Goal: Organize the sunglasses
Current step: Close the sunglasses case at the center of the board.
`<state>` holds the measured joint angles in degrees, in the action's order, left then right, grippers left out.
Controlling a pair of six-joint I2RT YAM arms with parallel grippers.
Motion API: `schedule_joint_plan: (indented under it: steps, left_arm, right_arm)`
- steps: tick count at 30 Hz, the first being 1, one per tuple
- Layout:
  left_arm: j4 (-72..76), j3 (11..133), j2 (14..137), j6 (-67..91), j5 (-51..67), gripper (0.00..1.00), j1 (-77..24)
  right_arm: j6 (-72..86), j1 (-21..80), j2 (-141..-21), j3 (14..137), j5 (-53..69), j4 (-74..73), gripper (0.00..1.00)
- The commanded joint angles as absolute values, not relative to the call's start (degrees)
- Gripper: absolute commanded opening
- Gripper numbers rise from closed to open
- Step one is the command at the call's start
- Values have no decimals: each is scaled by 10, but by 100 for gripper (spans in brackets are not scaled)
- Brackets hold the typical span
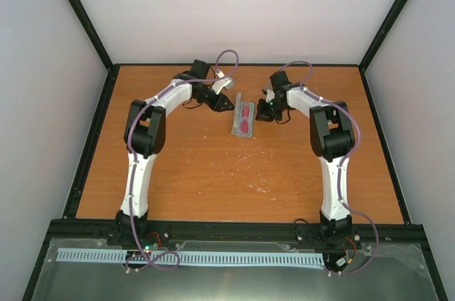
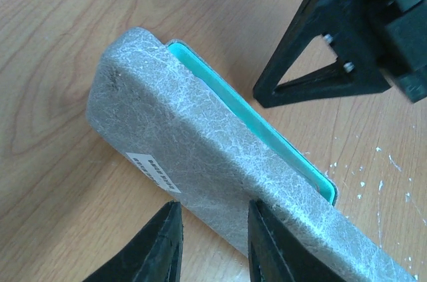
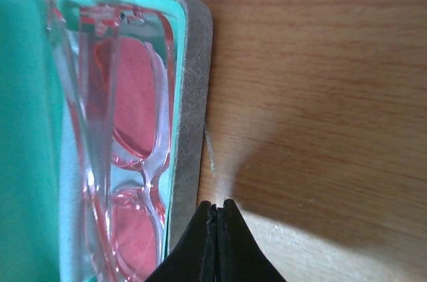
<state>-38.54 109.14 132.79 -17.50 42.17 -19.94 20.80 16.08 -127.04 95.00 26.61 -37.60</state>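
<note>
The grey case lies open at the middle back of the table, its lid raised on the left side. The red-pink sunglasses lie folded inside on the teal lining, seen close in the right wrist view. My left gripper is open just left of the lid; in the left wrist view its fingers sit at the lid's grey outer face. My right gripper is shut and empty, its tip on the wood right beside the case's grey rim.
The wooden table has black rails on all sides and white walls behind. The right gripper's black body shows beyond the lid in the left wrist view. White scuff marks dot the wood in front of the case.
</note>
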Motion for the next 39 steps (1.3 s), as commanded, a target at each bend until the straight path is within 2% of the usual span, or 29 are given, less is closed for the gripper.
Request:
schedule_joint_plan:
  steps: [1,39]
  left_arm:
    - [-383,1109,1316,-171,426,30,-213]
    - [-385,1127,1410,-172,419,30,-275]
  right_arm:
    - [210,173,-1293,960,273,-372,3]
    - [190,191,-1250,897,315,-349,3]
